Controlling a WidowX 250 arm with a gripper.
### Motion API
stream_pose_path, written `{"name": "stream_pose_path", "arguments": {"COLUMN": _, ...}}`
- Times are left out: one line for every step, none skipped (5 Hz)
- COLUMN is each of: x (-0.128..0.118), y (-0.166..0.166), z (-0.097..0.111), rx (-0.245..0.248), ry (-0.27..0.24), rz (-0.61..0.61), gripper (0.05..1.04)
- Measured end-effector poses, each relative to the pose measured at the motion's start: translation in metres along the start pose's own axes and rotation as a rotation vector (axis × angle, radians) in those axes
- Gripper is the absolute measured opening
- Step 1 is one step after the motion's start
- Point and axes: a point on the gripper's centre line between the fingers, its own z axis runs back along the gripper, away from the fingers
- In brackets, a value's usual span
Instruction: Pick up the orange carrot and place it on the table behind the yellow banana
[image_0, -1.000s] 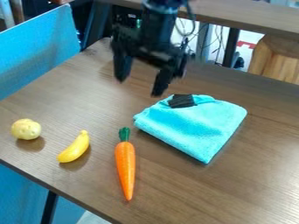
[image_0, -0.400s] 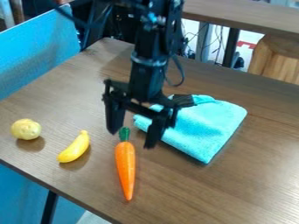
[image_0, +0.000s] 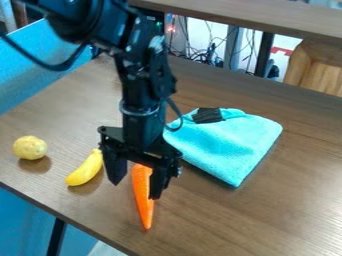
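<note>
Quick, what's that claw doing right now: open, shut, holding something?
The claw is open, holding nothing, its fingers spread above the carrot.

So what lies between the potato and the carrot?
In the camera view, the banana lies on the table between the potato and the carrot.
</note>
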Motion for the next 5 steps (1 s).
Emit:
{"name": "stream_pose_path", "arguments": {"x": 0.006, "y": 0.008, "z": -0.006, "rx": 0.049, "ry": -0.07, "rz": 0.117, "gripper": 0.999}}
{"name": "stream_pose_path", "arguments": {"x": 0.011, "y": 0.001, "z": -0.013, "rx": 0.051, "ry": -0.097, "rz": 0.146, "gripper": 0.999}}
{"name": "stream_pose_path", "arguments": {"x": 0.015, "y": -0.002, "z": -0.02, "rx": 0.044, "ry": -0.083, "rz": 0.174, "gripper": 0.999}}
{"name": "stream_pose_path", "arguments": {"x": 0.02, "y": -0.004, "z": -0.027, "rx": 0.041, "ry": -0.071, "rz": 0.222, "gripper": 0.999}}
{"name": "stream_pose_path", "arguments": {"x": 0.023, "y": -0.003, "z": -0.036, "rx": 0.069, "ry": -0.02, "rz": 0.242, "gripper": 0.948}}
